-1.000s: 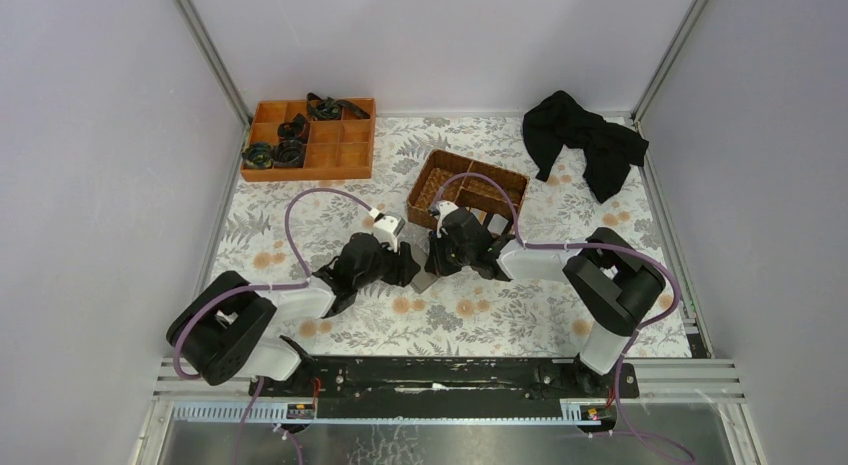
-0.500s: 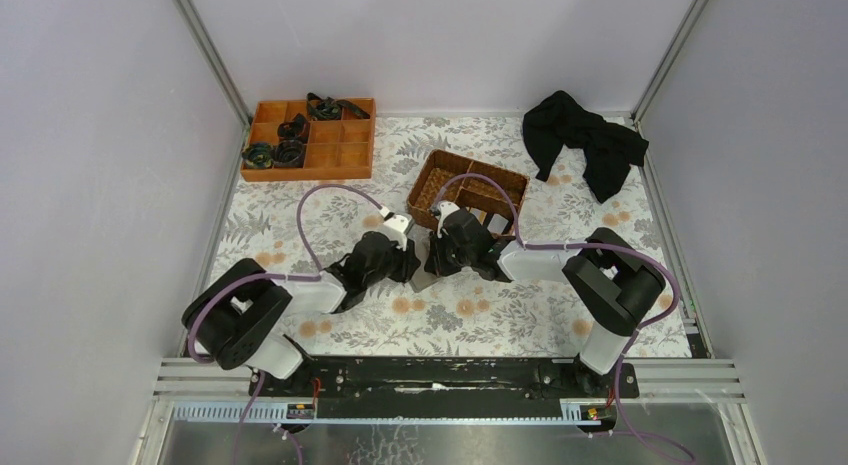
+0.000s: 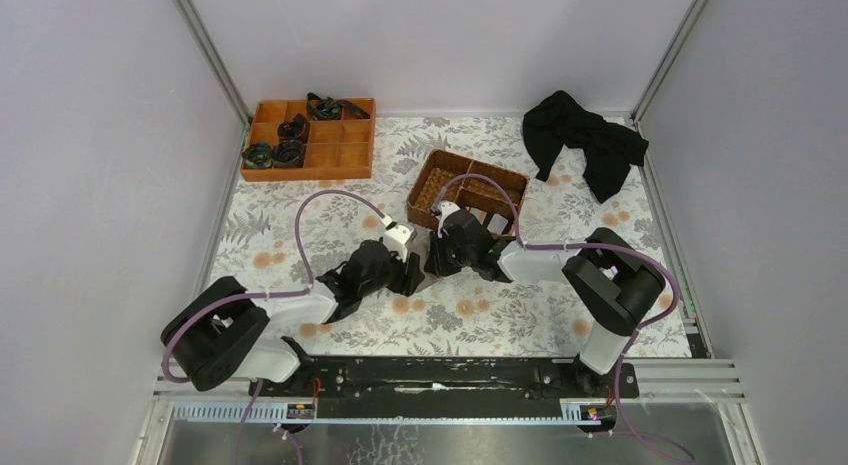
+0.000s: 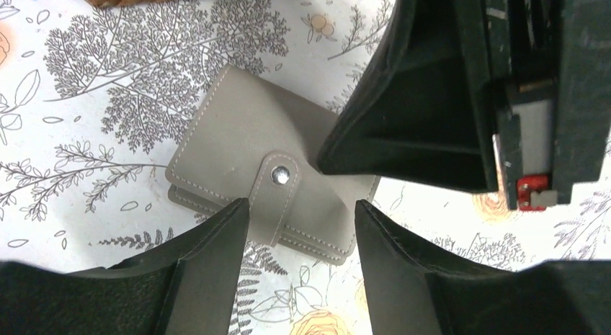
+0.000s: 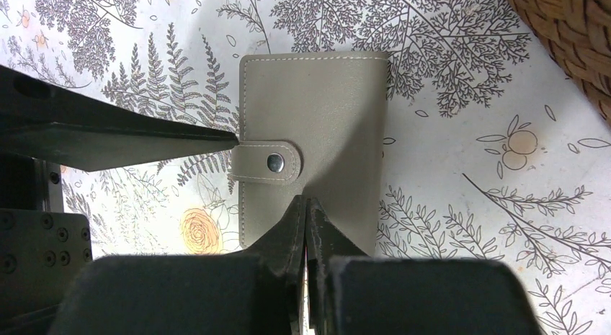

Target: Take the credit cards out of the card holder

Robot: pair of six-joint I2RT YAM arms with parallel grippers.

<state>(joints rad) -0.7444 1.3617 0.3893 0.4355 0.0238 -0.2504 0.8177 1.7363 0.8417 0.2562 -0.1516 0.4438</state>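
The card holder lies flat on the floral cloth, folded closed with its strap snapped over the edge; it also shows in the right wrist view. No credit cards show; the closed holder hides its inside. My left gripper is open, with its fingertips on either side of the strap end at the holder's edge. My right gripper is shut, with its tips resting on top of the holder beside the snap. In the top view both grippers meet over the holder and hide it.
A brown wicker basket stands just behind the grippers, its edge near the holder. An orange divided tray with black items is at the back left. A black cloth lies at the back right.
My left arm has kept its gripper at the holder's strap side. The right gripper has stayed on the holder.
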